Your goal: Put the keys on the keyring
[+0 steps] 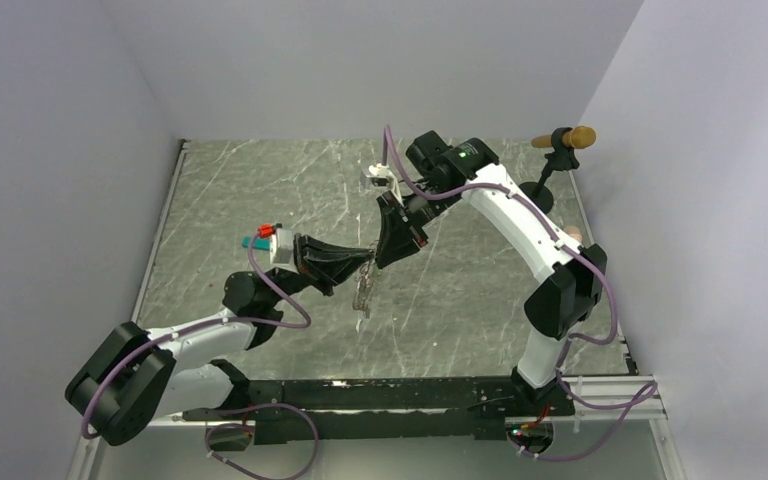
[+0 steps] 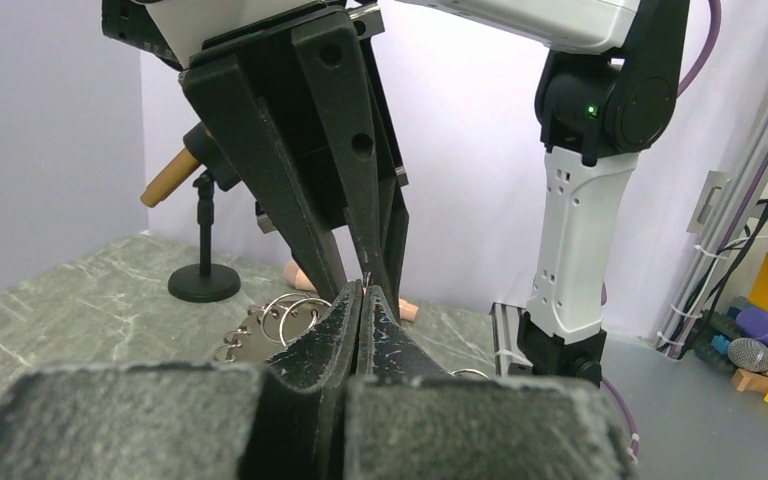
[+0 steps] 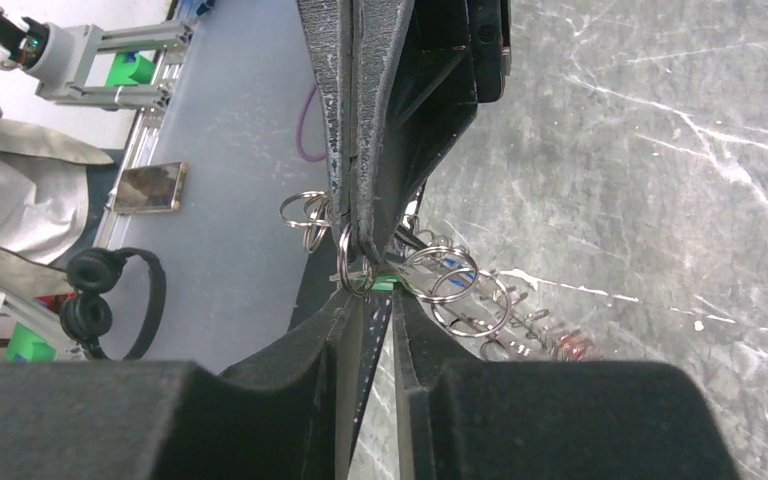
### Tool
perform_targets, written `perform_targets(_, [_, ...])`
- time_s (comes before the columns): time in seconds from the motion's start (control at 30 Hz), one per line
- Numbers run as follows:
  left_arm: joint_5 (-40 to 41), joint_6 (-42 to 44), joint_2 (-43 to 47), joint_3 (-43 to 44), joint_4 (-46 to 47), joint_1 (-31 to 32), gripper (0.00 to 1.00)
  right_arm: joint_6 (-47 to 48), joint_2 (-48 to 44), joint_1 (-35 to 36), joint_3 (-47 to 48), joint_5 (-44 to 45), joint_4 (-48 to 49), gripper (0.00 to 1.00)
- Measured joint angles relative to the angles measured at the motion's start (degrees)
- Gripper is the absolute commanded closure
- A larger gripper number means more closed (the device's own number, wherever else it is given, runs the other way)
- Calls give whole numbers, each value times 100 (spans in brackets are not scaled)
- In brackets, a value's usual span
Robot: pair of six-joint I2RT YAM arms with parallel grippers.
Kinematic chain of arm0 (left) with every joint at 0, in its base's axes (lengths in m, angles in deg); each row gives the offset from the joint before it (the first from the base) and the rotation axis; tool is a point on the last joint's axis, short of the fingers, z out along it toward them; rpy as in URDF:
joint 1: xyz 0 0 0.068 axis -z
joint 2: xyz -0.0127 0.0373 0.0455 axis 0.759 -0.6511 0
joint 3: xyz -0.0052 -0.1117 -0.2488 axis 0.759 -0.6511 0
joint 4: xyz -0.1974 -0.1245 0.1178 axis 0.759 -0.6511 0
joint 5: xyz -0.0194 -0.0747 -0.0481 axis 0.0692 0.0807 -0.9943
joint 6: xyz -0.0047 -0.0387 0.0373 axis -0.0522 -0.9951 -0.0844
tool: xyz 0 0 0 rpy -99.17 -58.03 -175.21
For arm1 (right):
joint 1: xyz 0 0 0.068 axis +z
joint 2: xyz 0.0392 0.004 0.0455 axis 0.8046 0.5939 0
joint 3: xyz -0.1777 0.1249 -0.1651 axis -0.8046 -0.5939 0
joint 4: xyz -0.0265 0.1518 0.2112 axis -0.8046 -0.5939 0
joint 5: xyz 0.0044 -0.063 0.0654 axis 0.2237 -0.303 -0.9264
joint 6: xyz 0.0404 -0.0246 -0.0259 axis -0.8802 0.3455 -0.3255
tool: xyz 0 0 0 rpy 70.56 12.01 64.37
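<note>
Silver wire keyring [image 1: 363, 290] is hanging in the clamped left gripper [image 2: 361, 305]. Beside it the right gripper [image 3: 390, 305], grip unclear, is working at the small green plastic-tagged key [image 3: 387, 284], needing slow, steady threading.

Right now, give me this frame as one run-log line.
left gripper: shut on keyring | right gripper: tips meet left's, grip unclear | keyring: hanging above table | green key: at tips, threading unclear
</note>
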State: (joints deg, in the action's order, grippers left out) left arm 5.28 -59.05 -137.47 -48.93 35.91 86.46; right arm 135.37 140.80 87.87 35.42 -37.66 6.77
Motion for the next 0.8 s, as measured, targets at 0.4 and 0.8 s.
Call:
perform_targets(0.4, [-37,22,225,0,-315,-26,100,140,-181,-52,129,-4,-24,69])
perform_targets(0.8, [-72,24,225,0,-533,-24,100,190,-179,-52,260,-35,-68,72])
